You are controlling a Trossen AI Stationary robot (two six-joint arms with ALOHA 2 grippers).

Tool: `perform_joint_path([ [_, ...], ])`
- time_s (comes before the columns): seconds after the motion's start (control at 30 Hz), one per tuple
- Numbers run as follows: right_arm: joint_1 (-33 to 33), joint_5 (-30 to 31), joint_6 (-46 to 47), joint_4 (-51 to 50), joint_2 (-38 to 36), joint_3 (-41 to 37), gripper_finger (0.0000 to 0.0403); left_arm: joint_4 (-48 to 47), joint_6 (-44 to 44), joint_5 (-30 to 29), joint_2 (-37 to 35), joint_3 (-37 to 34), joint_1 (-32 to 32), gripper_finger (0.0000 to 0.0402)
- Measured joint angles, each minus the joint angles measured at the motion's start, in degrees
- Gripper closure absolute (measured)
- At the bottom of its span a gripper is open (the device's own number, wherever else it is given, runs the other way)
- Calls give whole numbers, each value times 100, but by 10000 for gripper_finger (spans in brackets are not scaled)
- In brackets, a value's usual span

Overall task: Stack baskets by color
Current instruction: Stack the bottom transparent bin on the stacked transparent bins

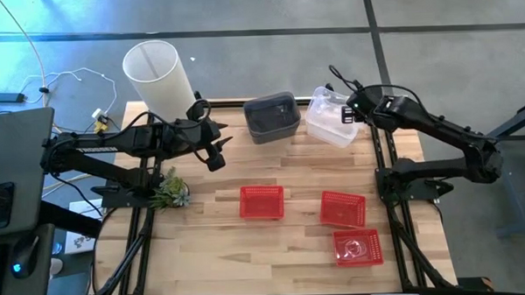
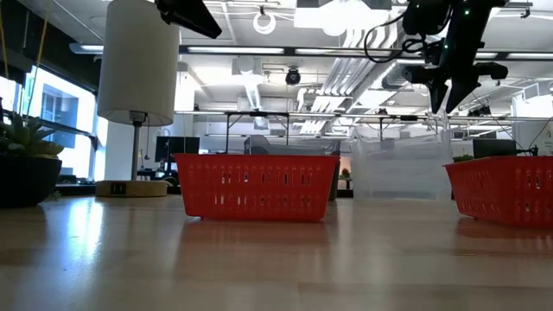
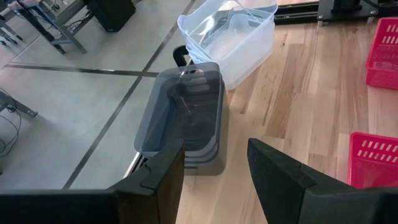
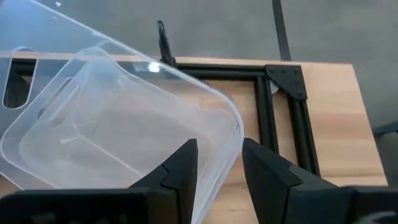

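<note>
Two clear baskets (image 1: 333,120) sit nested at the far right of the table, the upper one (image 3: 231,18) tilted. My right gripper (image 4: 217,155) is over them, part open around the upper one's wall. To their left stands a stack of dark grey baskets (image 1: 272,117). Three red mesh baskets rest singly on their bottoms: mid-table (image 1: 262,202), right (image 1: 343,208) and near right (image 1: 358,247). My left gripper (image 3: 214,152) hangs open above the table, left of the grey stack, holding nothing. My right gripper is part open at the upper clear basket's rim and wall near a rounded corner (image 4: 231,134), one finger inside (image 4: 183,163) and one outside (image 4: 264,171). The fingers slant down from above. The basket sits tilted; its lower part appears to rest in the clear basket beneath (image 3: 245,59).
A tall white lamp (image 1: 159,72) stands at the far left and a small green plant (image 1: 169,191) at the left edge. The grey and clear baskets sit close to the table's far edge. The black frame (image 4: 273,124) runs along the table's right edge.
</note>
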Motion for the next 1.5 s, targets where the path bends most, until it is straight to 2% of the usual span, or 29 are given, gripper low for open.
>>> perform_joint_path([
  [0.4,211,174,-355,1,-74,2,289,21,-13,-2,0,0,0,239],
  [0.63,960,193,-804,134,-74,2,289,20,-454,-7,0,0,2,239],
  [0.83,1718,155,-1738,772,-74,2,289,17,-801,-2,0,0,0,239],
  [1.0,2004,-373,-2422,1176,-72,4,289,-2,-1067,-2,0,0,0,239],
  [1.23,2033,-1272,-2755,1136,-70,3,289,-24,-1220,0,0,0,0,239],
  [1.5,2170,-1460,-3628,1055,-52,4,289,-245,-1305,2,0,2,0,239],
])
